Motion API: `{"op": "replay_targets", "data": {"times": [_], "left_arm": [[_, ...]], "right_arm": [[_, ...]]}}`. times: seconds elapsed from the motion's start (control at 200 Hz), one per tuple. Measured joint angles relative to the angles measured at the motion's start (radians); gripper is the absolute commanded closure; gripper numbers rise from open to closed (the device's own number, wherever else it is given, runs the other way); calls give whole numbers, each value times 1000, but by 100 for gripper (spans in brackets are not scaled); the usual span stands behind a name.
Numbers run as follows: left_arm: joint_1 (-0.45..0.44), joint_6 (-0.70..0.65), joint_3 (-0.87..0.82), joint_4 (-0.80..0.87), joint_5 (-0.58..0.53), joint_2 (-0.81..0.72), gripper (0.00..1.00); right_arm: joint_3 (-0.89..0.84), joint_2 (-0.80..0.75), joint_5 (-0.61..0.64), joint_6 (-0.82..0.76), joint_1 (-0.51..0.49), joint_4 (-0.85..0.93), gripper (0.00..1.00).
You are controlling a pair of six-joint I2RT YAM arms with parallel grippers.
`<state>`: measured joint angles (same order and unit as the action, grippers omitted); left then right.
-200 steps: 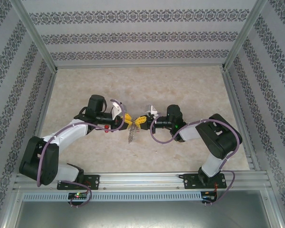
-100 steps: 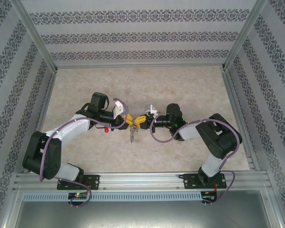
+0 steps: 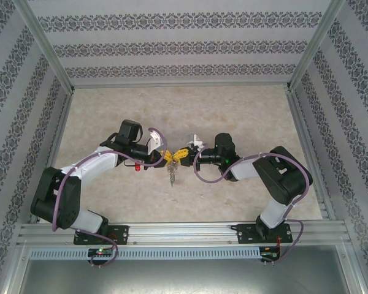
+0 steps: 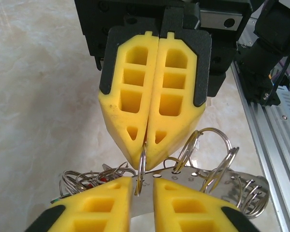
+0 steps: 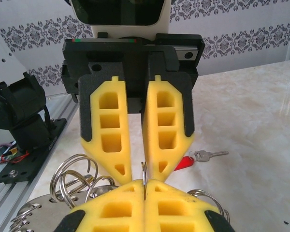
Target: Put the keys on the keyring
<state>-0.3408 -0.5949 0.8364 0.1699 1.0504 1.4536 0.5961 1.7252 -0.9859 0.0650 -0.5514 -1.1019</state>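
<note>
We are seeing the keyring [image 3: 171,166] hanging over the middle of the table [image 3: 233,110], its bunch of small rings dangling between the two grippers. The right gripper [image 3: 180,155] is pinching one thin ring, its fingers [image 4: 130,96] pressed together. The left gripper [image 3: 164,159] is facing it tip to tip, its fingers [image 5: 108,130] standing slightly apart around the same ring, and we cannot tell whether they are gripping. A red-tagged key [image 3: 137,166] is lying on the table just left of the keyring. The beige marbled table is sitting inside patterned walls [image 3: 172,46], with an aluminium rail [image 3: 184,231] along the near edge. Both arms are reaching inward, elbows bending outward.
</note>
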Motion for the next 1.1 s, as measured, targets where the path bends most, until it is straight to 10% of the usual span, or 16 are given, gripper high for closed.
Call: {"op": "replay_targets", "data": {"times": [0.13,0.58,1.099], "left_arm": [[0,8,0,-10,-4,0,100],[-31,5,-20,-20,-120,-63,100],[-151,-64,-21,53,-356,-188,100]], "right_arm": [[0,0,0,7,0,3,100],[14,-15,18,-34,6,90,82],[127,-292,206,-522,-32,788,74]]}}
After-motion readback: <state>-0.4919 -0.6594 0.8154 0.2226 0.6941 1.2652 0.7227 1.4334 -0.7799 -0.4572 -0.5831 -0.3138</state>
